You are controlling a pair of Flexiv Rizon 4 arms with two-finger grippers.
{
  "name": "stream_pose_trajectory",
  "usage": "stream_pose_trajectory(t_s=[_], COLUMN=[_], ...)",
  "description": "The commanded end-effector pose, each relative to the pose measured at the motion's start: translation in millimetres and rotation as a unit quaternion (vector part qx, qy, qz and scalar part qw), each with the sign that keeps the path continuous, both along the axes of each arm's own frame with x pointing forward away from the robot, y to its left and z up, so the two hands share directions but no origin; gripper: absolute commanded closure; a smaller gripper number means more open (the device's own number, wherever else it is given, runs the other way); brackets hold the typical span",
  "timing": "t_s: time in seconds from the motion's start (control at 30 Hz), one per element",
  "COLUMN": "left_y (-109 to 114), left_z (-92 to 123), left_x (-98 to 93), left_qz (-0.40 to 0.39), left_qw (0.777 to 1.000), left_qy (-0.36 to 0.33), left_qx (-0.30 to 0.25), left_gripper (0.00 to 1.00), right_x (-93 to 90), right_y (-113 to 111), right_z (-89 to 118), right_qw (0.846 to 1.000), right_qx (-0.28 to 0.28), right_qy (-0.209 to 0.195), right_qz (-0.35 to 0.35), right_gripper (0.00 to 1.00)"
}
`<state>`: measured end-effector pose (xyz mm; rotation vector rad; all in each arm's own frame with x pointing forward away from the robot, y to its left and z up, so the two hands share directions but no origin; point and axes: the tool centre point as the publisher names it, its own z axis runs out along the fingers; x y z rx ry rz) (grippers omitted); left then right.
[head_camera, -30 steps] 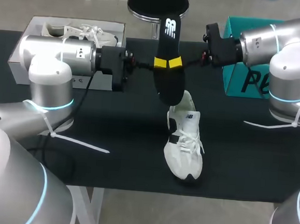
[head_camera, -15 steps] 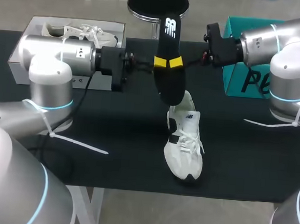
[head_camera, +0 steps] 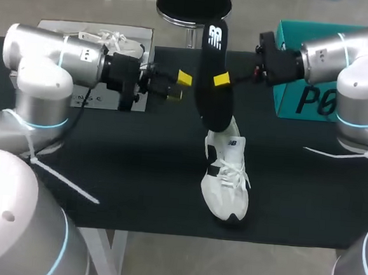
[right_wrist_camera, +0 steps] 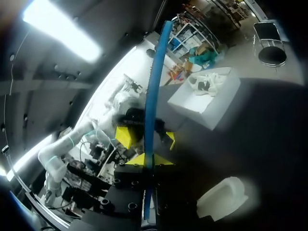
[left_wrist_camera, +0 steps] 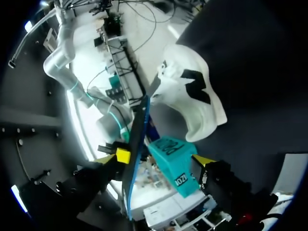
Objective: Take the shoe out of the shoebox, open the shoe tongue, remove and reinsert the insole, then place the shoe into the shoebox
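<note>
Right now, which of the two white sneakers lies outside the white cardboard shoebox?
The white lace-up sneaker with black side patches, on the black table; the other white sneaker sits inside the white cardboard shoebox.

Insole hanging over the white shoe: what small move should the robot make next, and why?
Probably the right gripper should ease the insole down into the shoe: it alone grips the insole, whose lower end hangs at the shoe's opening, and the left gripper stands open, apart.

A white logo marks the black insole [head_camera: 214,76] above the shoe [head_camera: 226,179], and large dark lettering marks the teal box [head_camera: 301,102] nearby.
</note>
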<state>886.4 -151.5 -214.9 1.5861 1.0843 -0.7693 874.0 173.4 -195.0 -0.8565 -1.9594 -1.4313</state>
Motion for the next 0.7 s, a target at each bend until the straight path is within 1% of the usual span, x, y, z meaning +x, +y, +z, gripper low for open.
stream_pose_trajectory(t_s=[0.03, 0.17, 0.27, 0.4, 0.53, 0.63, 0.67, 0.7], left_y=[39.7, 56.7, 61.5, 65.7, 74.3, 81.3, 84.6, 86.9], left_z=[4.8, -7.6, -15.8, -23.6, -27.8, -24.7, -22.8, -21.3], left_x=[-17.1, -28.4, -33.9, -34.2, -22.2, -10.9, -5.9, -1.8], left_qz=[0.036, 0.056, 0.056, 0.053, 0.089, 0.123, 0.14, 0.15], left_qw=[0.996, 0.991, 0.989, 0.984, 0.965, 0.951, 0.942, 0.937], left_qy=[0.047, 0.082, 0.101, 0.148, 0.245, 0.282, 0.304, 0.312], left_qx=[0.067, 0.092, 0.092, 0.084, 0.031, 0.025, 0.03, 0.043], left_gripper=[0.0, 0.0, 0.0, 0.0, 0.0, 0.0, 0.0, 0.0], right_x=[-6.4, -7.3, -7.1, -6.7, -6.2, -6.9, -7.1, -7.4], right_y=[-6.3, -10.3, -11.5, -14.4, -16.1, -19.3, -20.2, -21.1], right_z=[-1.2, -1.4, -1.8, -2.5, -1.1, 0.0, 0.2, 1.0], right_qw=[1.0, 1.0, 1.0, 1.0, 1.0, 1.0, 1.0, 1.0], right_qx=[-0.002, -0.003, -0.003, -0.006, -0.01, -0.013, -0.014, -0.015], right_qy=[0.0, 0.001, 0.002, 0.006, 0.008, 0.009, 0.009, 0.009], right_qz=[-0.008, -0.011, -0.012, -0.011, -0.009, -0.01, -0.01, -0.011], right_gripper=[1.0, 1.0, 1.0, 1.0, 1.0, 1.0, 1.0, 1.0])
